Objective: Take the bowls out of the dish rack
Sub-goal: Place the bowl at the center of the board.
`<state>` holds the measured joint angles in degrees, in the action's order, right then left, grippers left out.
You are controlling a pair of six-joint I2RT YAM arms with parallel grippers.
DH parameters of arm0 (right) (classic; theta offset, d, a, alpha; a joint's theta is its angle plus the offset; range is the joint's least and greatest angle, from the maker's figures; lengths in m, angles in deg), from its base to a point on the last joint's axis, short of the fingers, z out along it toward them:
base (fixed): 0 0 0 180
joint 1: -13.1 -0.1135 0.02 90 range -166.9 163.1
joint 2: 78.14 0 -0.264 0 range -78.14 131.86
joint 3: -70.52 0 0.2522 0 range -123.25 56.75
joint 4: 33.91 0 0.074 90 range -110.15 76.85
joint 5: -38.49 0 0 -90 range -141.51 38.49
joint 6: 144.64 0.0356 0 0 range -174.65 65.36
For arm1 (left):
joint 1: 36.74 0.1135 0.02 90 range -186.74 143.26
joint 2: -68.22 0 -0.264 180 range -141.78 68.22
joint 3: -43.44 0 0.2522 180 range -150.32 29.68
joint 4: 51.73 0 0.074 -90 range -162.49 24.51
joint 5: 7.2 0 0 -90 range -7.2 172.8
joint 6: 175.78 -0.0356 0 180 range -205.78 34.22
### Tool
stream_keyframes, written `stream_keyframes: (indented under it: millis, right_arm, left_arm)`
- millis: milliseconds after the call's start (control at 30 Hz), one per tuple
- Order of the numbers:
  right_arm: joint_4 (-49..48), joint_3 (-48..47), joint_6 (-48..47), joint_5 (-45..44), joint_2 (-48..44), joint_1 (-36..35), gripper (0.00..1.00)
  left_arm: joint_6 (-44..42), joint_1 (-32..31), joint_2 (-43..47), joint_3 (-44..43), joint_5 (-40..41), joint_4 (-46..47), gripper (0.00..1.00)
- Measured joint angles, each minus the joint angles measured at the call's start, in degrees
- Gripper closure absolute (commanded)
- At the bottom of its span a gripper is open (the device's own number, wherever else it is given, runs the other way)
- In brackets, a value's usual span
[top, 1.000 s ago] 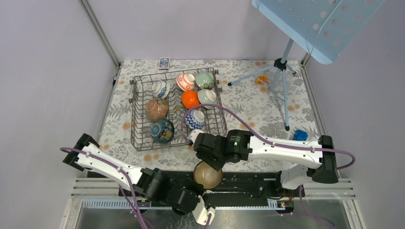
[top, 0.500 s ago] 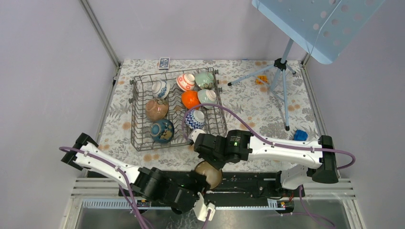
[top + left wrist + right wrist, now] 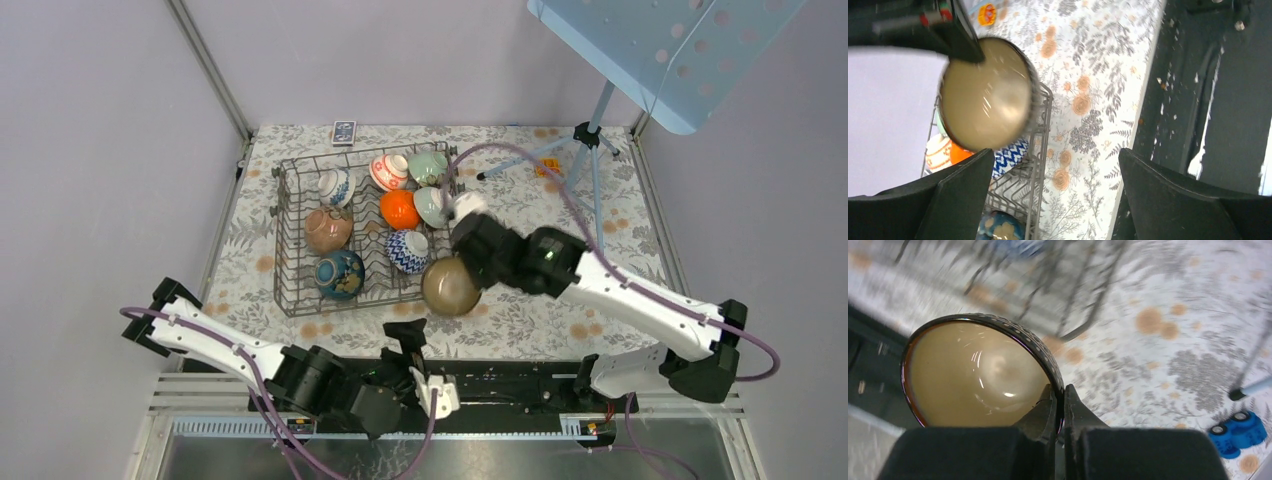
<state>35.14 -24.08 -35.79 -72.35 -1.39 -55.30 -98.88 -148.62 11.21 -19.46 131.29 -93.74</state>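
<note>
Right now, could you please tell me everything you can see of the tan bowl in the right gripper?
The tan bowl is round and glossy, like glazed ceramic: beige inside, dark outer wall with pale specks below the rim. It looks empty. The right gripper pinches its rim, one finger inside and one outside, holding it tilted in the air by the near right corner of the dish rack.

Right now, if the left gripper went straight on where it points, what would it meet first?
Probably the flowered table beside the dish rack corner; the brown bowl looks off that line, depth unclear.
</note>
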Motion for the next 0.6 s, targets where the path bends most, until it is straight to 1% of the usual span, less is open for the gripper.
stream_keyframes:
  millis: [100,200,333,433,500,600]
  right_arm:
    - [-3.32,0.17,-0.66,-1.18,-2.51,12.04,1.00]
    - [-8.50,3.02,-0.61,-1.64,-5.81,22.40,1.00]
    - [-14.43,10.32,2.43,0.52,-9.57,34.80,1.00]
    - [-19.85,18.47,7.52,3.37,-11.08,44.63,1.00]
    - [-21.81,23.23,11.32,3.41,-10.95,48.89,1.00]
    - [-23.28,28.35,17.03,3.17,-9.90,51.56,1.00]
  left_arm:
    - [3.69,1.07,0.61,0.00,3.34,3.48,0.01]
    - [7.56,4.63,1.90,0.20,4.48,8.39,0.01]
    - [14.88,13.84,2.86,2.45,3.93,15.34,0.01]
    - [22.47,21.64,2.03,4.81,3.23,18.99,0.01]
    - [27.74,25.55,0.81,5.66,3.23,20.00,0.01]
    - [34.45,28.92,-1.05,6.19,3.43,20.81,0.01]
